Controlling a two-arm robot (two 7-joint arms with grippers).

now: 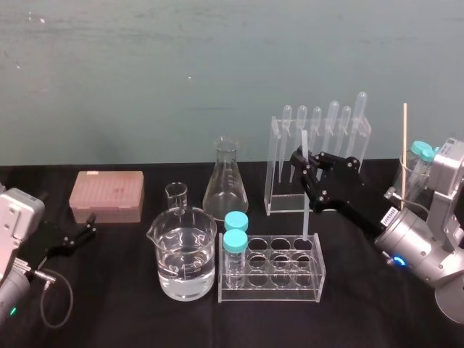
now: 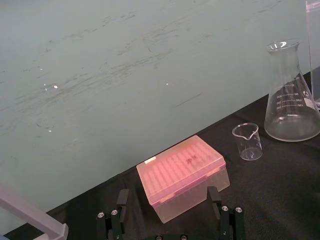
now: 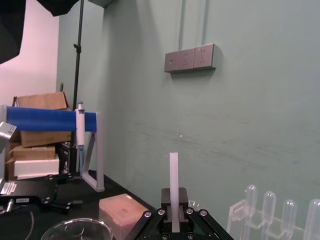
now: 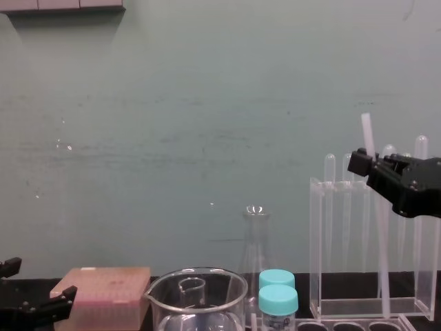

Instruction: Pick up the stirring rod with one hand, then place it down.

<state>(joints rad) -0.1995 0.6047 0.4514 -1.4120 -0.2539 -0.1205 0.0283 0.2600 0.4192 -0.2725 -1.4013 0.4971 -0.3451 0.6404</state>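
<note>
A clear tube rack with two blue-capped vials and a beaker of water stand nearest on the black table. Just behind the rack, the right gripper is clamped on the stirring rod, which stands upright before the pipette stand. The left gripper rests low, fingers spread, beside a pink box. A pale green wall carries sockets.

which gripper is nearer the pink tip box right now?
Left. The left gripper is open, close by the near side of the pink tip box. The right gripper is far across the table by the pipette rack, shut on the stirring rod.
</note>
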